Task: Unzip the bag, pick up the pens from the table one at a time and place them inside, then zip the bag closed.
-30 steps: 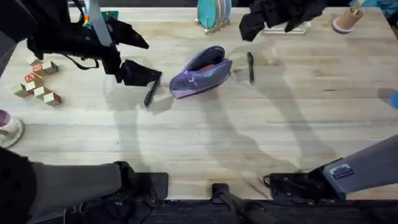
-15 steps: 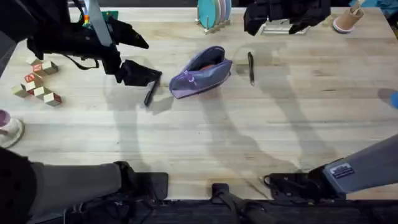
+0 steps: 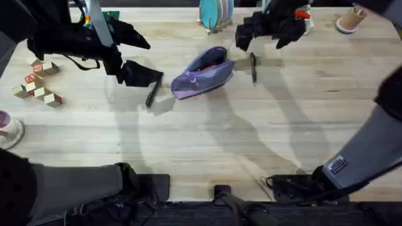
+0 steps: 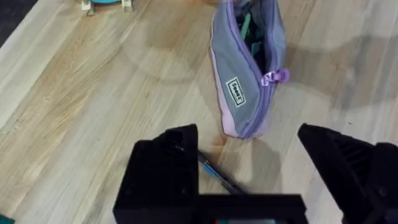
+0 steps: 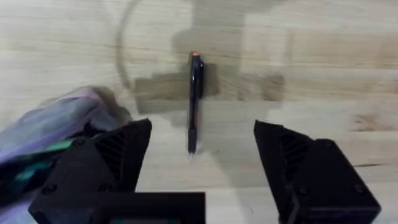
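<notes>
right gripper [image 5: 202,155] | moved from the far edge to hover spread over the pen [image 3: 253,68] right of the bag [image 3: 202,74] (already unzipped) | you're lined up to grasp; left gripper [image 4: 249,162] spread above the other pen [image 3: 151,95], left of bag

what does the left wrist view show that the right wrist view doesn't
Left wrist alone: the bag's open zipper with its purple pull, its label, and a pen lying by the open left claw. Right wrist alone: the other pen, whole, between the open right claw's fingers. Both: the bag and the table.
</notes>
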`<state>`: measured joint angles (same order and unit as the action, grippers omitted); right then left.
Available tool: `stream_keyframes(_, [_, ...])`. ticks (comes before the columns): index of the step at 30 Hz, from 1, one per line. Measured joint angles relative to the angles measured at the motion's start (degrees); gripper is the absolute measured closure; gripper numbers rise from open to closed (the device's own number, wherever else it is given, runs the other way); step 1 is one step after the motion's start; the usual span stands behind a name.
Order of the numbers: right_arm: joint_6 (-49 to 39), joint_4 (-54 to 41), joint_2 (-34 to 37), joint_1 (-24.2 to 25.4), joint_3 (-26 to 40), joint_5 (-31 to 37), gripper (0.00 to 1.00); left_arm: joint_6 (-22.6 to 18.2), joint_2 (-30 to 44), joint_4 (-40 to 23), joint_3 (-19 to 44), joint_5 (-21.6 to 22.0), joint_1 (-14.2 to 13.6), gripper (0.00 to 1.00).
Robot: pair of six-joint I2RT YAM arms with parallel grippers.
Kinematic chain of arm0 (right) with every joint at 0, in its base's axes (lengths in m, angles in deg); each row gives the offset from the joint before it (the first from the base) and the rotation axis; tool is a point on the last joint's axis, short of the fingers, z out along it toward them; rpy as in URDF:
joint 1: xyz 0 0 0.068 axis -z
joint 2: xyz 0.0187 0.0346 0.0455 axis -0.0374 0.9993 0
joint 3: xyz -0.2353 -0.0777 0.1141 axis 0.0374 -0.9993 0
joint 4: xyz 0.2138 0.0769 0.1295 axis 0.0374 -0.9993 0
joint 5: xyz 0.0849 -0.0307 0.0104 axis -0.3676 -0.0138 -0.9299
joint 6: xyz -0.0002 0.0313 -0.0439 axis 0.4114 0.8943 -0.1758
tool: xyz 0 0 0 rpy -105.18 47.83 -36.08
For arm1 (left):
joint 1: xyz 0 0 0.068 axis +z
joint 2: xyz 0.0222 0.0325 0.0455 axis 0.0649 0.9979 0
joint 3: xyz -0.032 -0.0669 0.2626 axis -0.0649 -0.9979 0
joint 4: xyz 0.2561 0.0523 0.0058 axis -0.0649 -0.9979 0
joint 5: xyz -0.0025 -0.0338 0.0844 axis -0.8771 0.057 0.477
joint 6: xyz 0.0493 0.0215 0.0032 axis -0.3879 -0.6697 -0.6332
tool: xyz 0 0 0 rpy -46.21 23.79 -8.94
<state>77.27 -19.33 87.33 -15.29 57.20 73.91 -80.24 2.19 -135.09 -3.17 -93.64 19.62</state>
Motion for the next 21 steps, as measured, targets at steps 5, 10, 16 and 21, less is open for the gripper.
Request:
stream_keyframes(5, [1.95,1.17,4.09,0.0,-0.11,-0.01,0.006,0.01,0.0,-0.02,0.0,0.0,0.0,0.007])
stream_keyframes(10, [4.52,1.52,7.13,0.0,-0.11,0.0,0.006,0.0,-0.02,0.0,0.0,-0.02,0.0,0.007])
stream_keyframes(16, [8.8,2.33,10.27,0.0,-0.15,0.0,0.006,0.02,0.0,0.0,0.0,-0.02,0.0,0.007])
stream_keyframes(21, [11.5,2.73,10.86,0.06,-0.38,-1.0,0.006,0.0,-0.01,-0.02,0.0,-0.02,0.0,0.007])
